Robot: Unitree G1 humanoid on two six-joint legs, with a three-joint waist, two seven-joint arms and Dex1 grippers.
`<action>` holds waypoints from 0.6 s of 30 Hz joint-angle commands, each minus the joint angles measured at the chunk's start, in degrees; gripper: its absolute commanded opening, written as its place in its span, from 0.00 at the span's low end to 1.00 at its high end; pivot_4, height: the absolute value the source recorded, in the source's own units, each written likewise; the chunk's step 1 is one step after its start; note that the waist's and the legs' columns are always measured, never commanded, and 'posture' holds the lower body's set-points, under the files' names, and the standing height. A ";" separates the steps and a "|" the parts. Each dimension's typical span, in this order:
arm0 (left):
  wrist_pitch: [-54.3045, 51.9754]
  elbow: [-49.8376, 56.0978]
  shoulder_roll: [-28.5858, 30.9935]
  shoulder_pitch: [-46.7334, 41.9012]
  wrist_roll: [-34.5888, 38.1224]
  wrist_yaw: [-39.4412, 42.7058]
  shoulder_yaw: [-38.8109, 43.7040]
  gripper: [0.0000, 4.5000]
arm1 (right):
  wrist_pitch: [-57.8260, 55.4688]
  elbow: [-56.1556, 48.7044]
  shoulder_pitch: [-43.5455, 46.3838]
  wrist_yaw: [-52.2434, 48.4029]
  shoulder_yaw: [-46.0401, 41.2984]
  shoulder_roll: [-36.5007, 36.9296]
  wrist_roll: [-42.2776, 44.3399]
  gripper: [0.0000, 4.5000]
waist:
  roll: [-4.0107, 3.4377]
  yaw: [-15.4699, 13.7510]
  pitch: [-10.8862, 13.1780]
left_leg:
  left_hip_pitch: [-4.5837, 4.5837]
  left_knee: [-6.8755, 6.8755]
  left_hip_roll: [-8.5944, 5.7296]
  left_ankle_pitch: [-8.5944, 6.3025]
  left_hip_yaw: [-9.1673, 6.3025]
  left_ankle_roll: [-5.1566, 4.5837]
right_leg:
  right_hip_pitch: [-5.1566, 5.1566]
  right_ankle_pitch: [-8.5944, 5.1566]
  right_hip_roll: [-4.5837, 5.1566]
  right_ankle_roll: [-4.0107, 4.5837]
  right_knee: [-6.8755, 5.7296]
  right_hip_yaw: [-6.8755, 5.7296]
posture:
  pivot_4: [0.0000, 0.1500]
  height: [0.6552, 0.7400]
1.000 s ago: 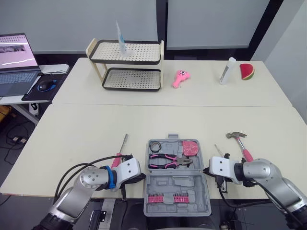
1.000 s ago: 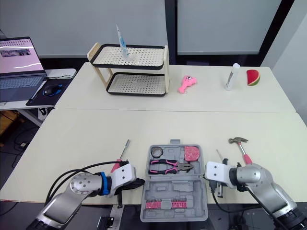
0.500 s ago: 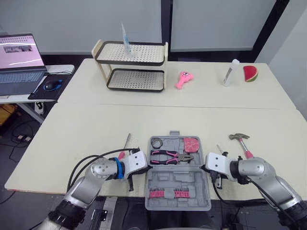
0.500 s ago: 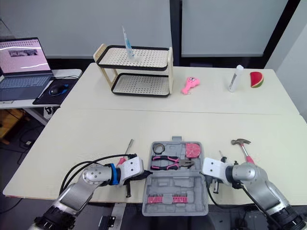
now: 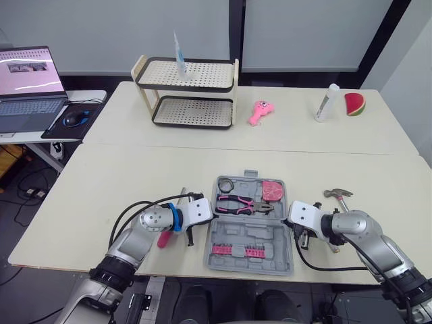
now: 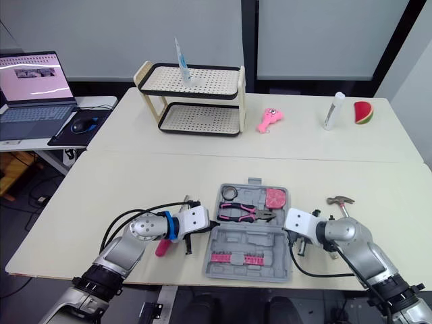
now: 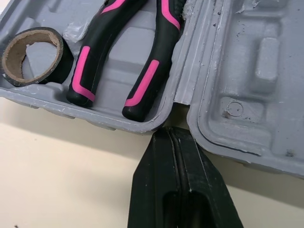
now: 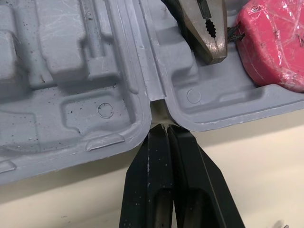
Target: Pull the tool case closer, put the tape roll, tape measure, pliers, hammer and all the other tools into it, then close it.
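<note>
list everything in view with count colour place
tool case: 1, grey, near table edge
tape roll: 1, black, in case
pliers: 1, pink-black, in case
tape measure: 1, pink, in case
hammer: 1, pink handle, right of case
screwdriver: 1, pink handle, left of case
rack: 1, cream-black, far table
tube: 1, white, on rack
toy: 1, pink, far table
bottle: 1, white, far table
watermelon slice: 1, red, far table
laptop: 1, grey, side table
left gripper: 1, black, case's left hinge
right gripper: 1, black, case's right hinge

Bright, even light; soft, faint shadows under the tool case (image 5: 250,231)
</note>
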State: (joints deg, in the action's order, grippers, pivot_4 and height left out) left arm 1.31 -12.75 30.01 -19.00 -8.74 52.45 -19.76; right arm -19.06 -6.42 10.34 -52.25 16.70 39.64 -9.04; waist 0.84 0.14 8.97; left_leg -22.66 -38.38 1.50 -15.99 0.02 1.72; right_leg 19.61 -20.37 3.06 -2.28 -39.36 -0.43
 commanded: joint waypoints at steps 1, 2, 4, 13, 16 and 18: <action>1.58 -0.99 -2.22 -0.96 -0.76 -0.97 -1.68 0.00 | 2.68 -1.75 1.41 1.07 0.07 -1.87 0.90 0.00 | 0.00 0.00 0.00 | 0.00 0.00 0.01 0.00 -0.01 0.00 | 0.00 0.00 0.00 0.00 0.00 -0.01 | 1.00 1.00; 1.72 -1.16 -2.40 -1.05 -0.80 -1.01 -1.70 0.00 | 2.79 -1.63 1.43 1.27 0.01 -1.95 0.80 0.00 | 0.00 0.01 0.00 | 0.00 0.00 0.01 0.00 -0.01 0.00 | 0.00 0.00 0.00 0.00 -0.02 -0.01 | 1.00 1.00; 1.92 -1.32 -2.75 -1.16 -0.80 -0.98 -1.82 0.00 | 3.19 -1.17 1.62 1.73 -0.05 -2.06 0.53 0.00 | 0.00 0.01 0.00 | 0.00 -0.01 0.01 0.00 -0.01 0.00 | 0.00 0.00 0.00 0.00 -0.02 -0.01 | 1.00 1.00; 2.78 -3.15 -4.28 -2.25 -1.46 -0.90 -2.40 0.00 | 5.66 2.64 3.43 2.95 -0.70 -2.75 -0.47 0.00 | 0.00 -0.10 0.00 | -0.03 -0.06 0.00 0.00 -0.02 0.01 | 0.00 0.00 0.00 0.00 -0.02 -0.03 | 1.00 1.00; 3.24 -4.58 -4.89 -3.30 -1.73 -0.96 -2.38 0.00 | 5.94 3.21 3.67 2.94 -0.77 -3.00 -0.54 0.00 | 0.00 -0.11 0.00 | -0.04 -0.08 -0.01 0.00 -0.01 0.01 | -0.01 0.00 0.01 0.00 -0.02 -0.04 | 1.00 1.00; 3.59 -5.44 -5.16 -3.92 -1.87 -0.90 -2.40 0.00 | 5.98 3.56 3.75 2.93 -0.85 -3.11 -0.55 0.00 | 0.00 -0.13 0.00 | -0.04 -0.10 -0.01 0.00 -0.04 0.01 | -0.02 0.00 0.01 0.00 -0.02 -0.05 | 1.00 1.00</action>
State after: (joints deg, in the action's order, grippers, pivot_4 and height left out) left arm 3.58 -17.99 27.23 -22.40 -10.06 51.65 -19.67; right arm -15.39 -0.83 12.44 -49.41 15.08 37.99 -10.50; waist 0.83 0.02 8.97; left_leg -22.70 -38.48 1.49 -15.99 -0.01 1.73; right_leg 19.59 -20.37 3.07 -2.29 -39.38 -0.49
